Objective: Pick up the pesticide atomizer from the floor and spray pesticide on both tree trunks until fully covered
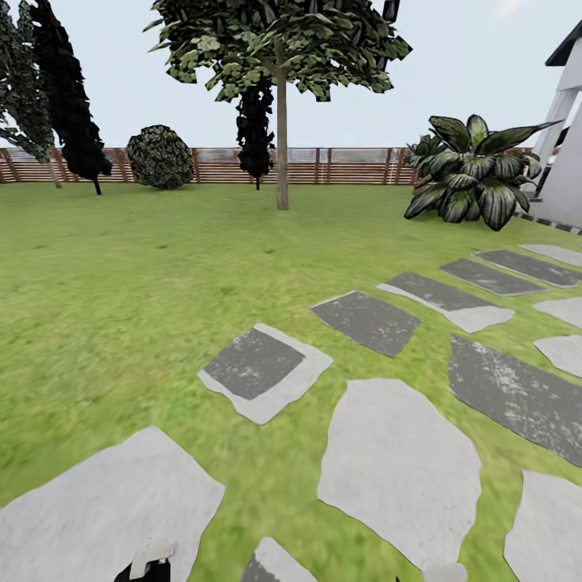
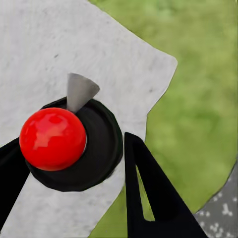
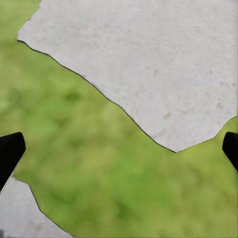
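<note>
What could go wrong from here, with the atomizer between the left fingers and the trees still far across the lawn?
The atomizer sits roughly centred in the left gripper, a finger against each side; it could slip or tilt while travelling. The tree trunks stand far away by the fence, so spraying from here would likely fall short.

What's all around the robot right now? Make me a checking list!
Surface: grass lawn with grey stepping stones.
Job's things: pesticide atomizer, red ball on top; several trees, far ahead.
Clutter: nothing seen.
Grippers: left gripper jaws against both sides of the atomizer; right gripper jaws wide apart, empty.
Cables: nothing seen.
Surroundings: wooden fence, leafy plant, white building.
</note>
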